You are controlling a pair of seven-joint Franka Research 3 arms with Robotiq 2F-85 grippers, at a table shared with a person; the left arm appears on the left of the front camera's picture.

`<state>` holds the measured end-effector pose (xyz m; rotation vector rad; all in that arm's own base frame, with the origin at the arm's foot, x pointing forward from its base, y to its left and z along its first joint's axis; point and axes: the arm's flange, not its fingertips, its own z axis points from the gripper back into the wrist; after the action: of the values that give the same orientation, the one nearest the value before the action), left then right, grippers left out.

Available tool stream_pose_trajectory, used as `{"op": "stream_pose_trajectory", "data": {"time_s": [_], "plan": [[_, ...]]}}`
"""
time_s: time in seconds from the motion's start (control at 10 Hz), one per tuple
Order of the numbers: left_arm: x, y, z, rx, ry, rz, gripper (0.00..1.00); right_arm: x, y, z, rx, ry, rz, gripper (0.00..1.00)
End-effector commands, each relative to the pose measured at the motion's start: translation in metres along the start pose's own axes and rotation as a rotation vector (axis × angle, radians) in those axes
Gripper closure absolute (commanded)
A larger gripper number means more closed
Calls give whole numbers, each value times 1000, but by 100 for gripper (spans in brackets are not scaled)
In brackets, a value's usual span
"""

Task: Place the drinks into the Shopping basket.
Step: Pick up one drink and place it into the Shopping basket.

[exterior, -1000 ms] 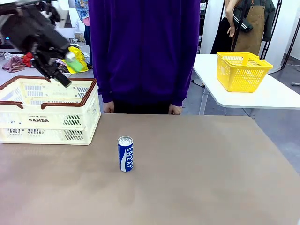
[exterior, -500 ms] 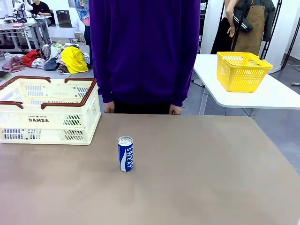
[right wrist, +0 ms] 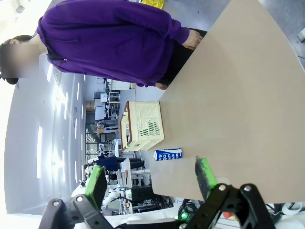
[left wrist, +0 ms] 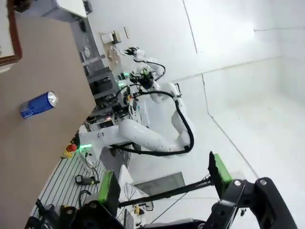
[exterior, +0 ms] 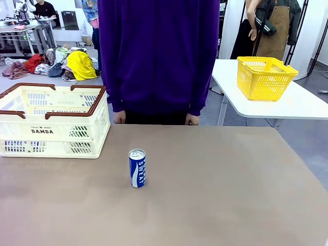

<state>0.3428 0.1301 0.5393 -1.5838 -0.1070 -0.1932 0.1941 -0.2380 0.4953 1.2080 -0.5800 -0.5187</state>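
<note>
A blue can (exterior: 137, 168) with white lettering and a silver top stands upright on the brown table (exterior: 220, 195), near the middle and a little to the robot's left, with bare tabletop all around it. The cream crate (exterior: 51, 125) with the dark brown rim and handles sits at the far left part of the table, apart from the can, its printed side facing the camera; from this angle I cannot tell what lies inside it. A person in a purple top (exterior: 158, 56) stands at the far edge of the table with both hands hanging just at the table's edge. Behind, on a separate white table to the right, sits a yellow mesh basket (exterior: 265, 77). In the left wrist view the left gripper (left wrist: 162, 183) is spread wide with nothing between its green pads, pointed off toward the room and the other white arm, while the can lies far off at the picture's left beside a corner of the crate's rim. In the right wrist view the right gripper (right wrist: 150, 177) is likewise spread wide and empty, held away from the table, with the can and crate seen beyond it and the person at the table's far side.
</note>
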Motion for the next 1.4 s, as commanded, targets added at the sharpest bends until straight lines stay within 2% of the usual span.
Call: {"op": "stream_pose_trajectory", "data": {"time_s": [0.0,1.1,1.2,1.3], "plan": [[-3,-2,-2,-66,53,-48,0,3,1,0,27,-8,26,0],[-2,0,-6,-57,51,-43,0,3,1,0,27,-8,26,0],[-4,-1,-27,76,11,-26,0,3,1,0,27,-8,26,0],[-2,-6,-65,146,96,-42,0,3,1,0,27,-8,26,0]]}}
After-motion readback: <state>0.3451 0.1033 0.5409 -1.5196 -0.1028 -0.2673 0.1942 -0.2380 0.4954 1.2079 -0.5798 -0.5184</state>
